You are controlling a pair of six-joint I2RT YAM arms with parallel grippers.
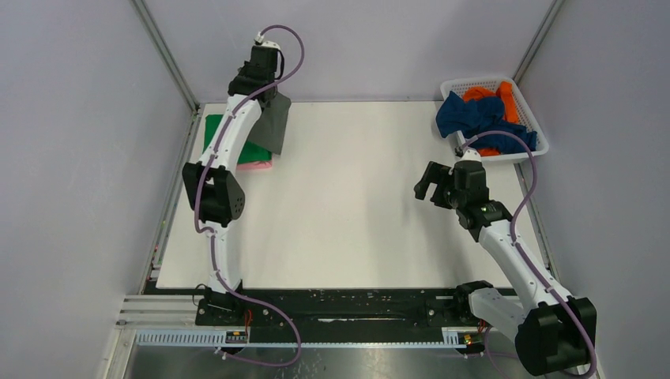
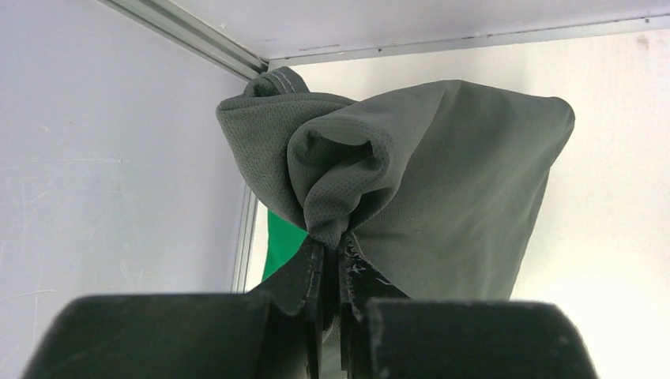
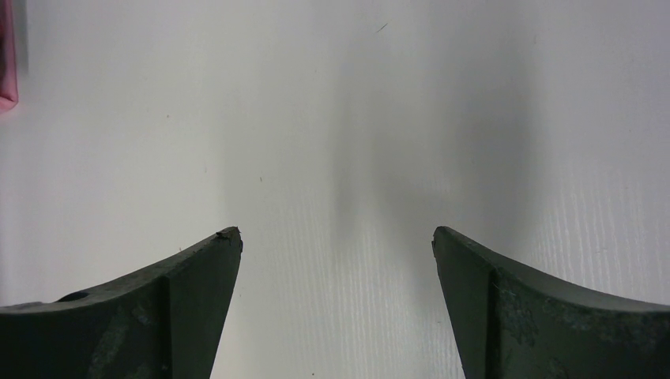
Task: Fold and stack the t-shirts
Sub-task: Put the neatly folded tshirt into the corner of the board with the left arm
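Note:
My left gripper point(image 1: 272, 96) is shut on the dark grey t-shirt point(image 1: 276, 122) and holds it hanging over the far left of the table; in the left wrist view the cloth point(image 2: 442, 174) bunches between my shut fingers point(image 2: 316, 272). Under it lies a folded green t-shirt point(image 1: 215, 130) on a pink one point(image 1: 257, 165); the green one also shows in the left wrist view point(image 2: 283, 241). My right gripper point(image 1: 425, 183) is open and empty above bare table point(image 3: 340, 158). Navy blue point(image 1: 474, 117) and orange point(image 1: 506, 99) t-shirts lie crumpled in the basket.
The white lattice basket point(image 1: 528, 150) stands at the far right corner. Grey walls and metal frame posts close in the table on three sides. A pink edge point(image 3: 6, 63) shows at the far left of the right wrist view.

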